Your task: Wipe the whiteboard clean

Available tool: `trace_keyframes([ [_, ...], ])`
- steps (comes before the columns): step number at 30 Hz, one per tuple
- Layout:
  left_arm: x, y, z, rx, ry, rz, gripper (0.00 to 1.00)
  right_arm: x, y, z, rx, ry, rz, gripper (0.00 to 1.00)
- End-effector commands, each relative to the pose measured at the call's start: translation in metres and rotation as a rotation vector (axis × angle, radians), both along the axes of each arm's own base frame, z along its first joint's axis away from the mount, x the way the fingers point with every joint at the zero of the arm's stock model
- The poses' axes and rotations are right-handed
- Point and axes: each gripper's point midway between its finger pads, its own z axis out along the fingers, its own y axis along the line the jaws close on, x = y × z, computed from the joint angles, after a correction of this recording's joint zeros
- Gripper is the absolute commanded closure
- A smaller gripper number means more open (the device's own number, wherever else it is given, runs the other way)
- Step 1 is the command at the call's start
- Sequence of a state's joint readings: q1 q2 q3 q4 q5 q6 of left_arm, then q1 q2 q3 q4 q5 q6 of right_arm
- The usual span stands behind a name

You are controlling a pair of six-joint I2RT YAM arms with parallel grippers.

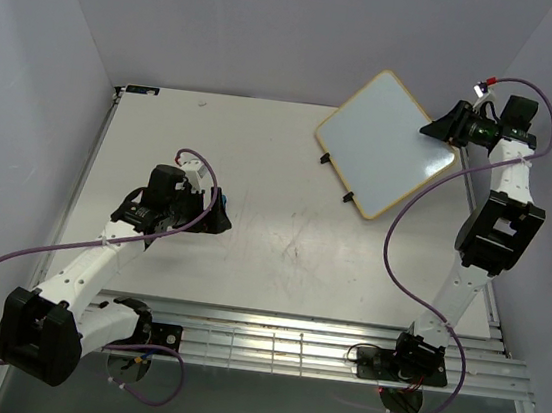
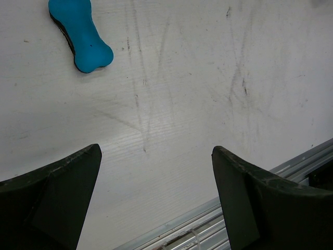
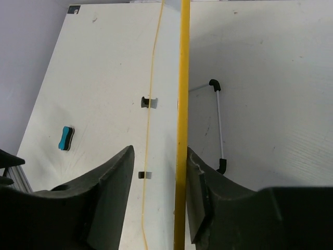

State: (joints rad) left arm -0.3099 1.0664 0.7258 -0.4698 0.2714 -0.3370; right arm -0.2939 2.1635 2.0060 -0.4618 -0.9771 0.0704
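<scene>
The whiteboard (image 1: 384,144) stands tilted on its black wire feet at the back right of the table, and its face shows no writing. My right gripper (image 1: 437,129) straddles its right corner. In the right wrist view the yellow frame edge (image 3: 182,104) runs between the fingers. The right finger (image 3: 208,198) touches it and the left finger (image 3: 112,192) stands apart, so that gripper (image 3: 158,150) is open. The blue bone-shaped eraser (image 2: 80,34) lies on the table, also seen far off (image 3: 66,138). My left gripper (image 2: 156,151) hovers open and empty just short of it, near the table's middle left (image 1: 220,217).
A metal rail (image 1: 319,348) runs along the table's front edge and shows under the left fingers (image 2: 291,166). Grey walls close in the back and both sides. The board's wire stand (image 3: 218,125) sticks out behind it. Purple cables loop off both arms.
</scene>
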Motion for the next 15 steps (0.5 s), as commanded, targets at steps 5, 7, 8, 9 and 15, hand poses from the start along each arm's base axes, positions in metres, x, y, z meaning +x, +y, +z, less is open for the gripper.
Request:
trace_keyframes([
  [5, -0.001, -0.005, 0.000, -0.015, -0.014, -0.030, 0.02, 0.005, -0.014, -0.002, -0.076, -0.046, -0.038, 0.28],
  [7, -0.002, -0.005, 0.001, -0.016, -0.015, -0.031, 0.02, 0.005, -0.019, -0.007, -0.089, -0.034, -0.059, 0.22],
  [8, -0.002, -0.005, 0.001, -0.016, -0.015, -0.031, 0.02, 0.006, -0.023, -0.008, -0.095, -0.031, -0.074, 0.15],
  [9, -0.002, -0.004, 0.001, -0.017, -0.015, -0.030, 0.02, 0.006, -0.024, -0.009, -0.100, -0.030, -0.080, 0.13],
  [15, -0.003, -0.007, 0.002, -0.027, -0.017, -0.043, 0.02, 0.012, -0.044, -0.019, -0.188, 0.024, -0.201, 0.10],
])
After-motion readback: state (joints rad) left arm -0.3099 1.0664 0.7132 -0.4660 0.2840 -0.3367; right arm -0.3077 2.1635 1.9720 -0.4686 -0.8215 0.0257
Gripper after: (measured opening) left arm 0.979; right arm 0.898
